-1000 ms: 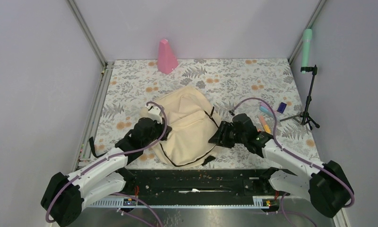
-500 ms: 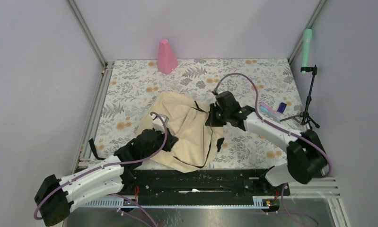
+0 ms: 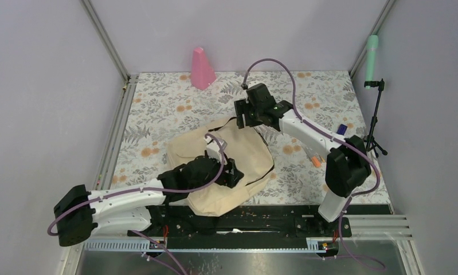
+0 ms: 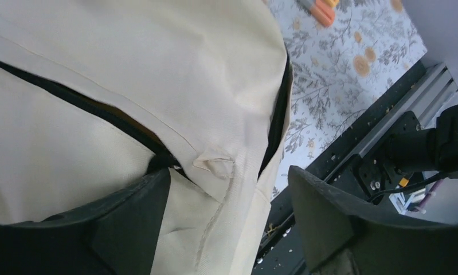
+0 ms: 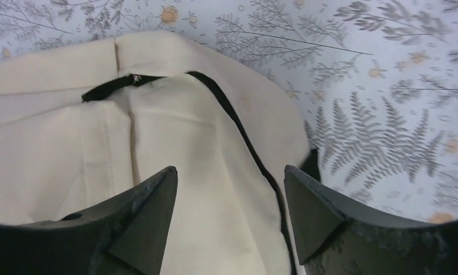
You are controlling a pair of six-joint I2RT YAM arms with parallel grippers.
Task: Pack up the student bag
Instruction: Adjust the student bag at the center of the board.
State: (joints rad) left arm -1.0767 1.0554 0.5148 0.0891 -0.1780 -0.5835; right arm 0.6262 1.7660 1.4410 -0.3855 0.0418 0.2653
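Fabric first: the student bag (image 3: 226, 160) lies flat and limp on the fern-print cloth (image 3: 157, 109), at the middle of the table and sagging toward 6 o'clock. The left claw (image 3: 229, 172) hangs over its near half, jaws spread and holding nothing. The right claw (image 3: 242, 113) sits at the bag's 12 o'clock edge, also released, with only cloth below it.

To my eye the job now is getting the bag open. I'd have the right claw go for the small zip pull (image 5: 136, 77) on the dark zip line. It should pinch the metal, not loose fabric, while the left presses the body down so it doesn't drag along.

An orange marker (image 3: 317, 162) waits at 3 o'clock, and a pink cone (image 3: 202, 69) stands at 12.

I can read no brand, label or lettering anywhere.
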